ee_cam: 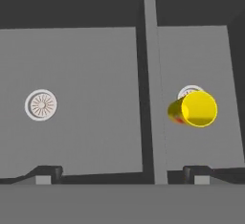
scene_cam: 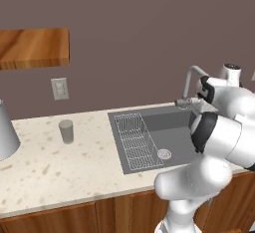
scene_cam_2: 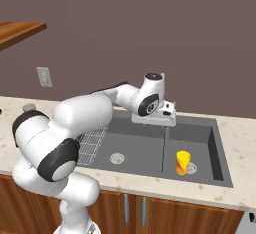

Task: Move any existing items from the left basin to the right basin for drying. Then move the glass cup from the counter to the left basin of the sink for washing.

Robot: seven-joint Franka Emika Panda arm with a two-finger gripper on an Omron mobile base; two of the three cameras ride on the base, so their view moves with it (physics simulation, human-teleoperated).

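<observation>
**Yellow cup parked in right basin; glass cup next, far off on the counter**

Taking the sink's divider (ee_cam: 149, 74) as landmark: yellow cup (scene_cam_2: 183, 162) upright in the narrower right basin (scene_cam_2: 205, 143), just right of the divider, beside or partly over that basin's drain. Seen from above in the hand view as a yellow round top (ee_cam: 198, 108). Left basin (scene_cam_2: 135, 148), on the other side of the divider, holding a wire rack (scene_cam: 135, 140) and a drain (ee_cam: 41, 105), no loose item. First half of the task apparently done.

Gripper (ee_cam: 123, 174) hanging above the divider, looking straight down, fingertips (ee_cam: 44, 172) wide apart, straddling the divider, with nothing between them.

Glass cup (scene_cam: 66, 131) upright on the counter (scene_cam: 60, 167), well left of the divider, beyond the sink's (scene_cam: 149, 115) left rim, long axis vertical. Probably next: a long swing leftward from the divider, past the rack, down around the cup from above or from the side. Single arm, so no choice of hand.
</observation>
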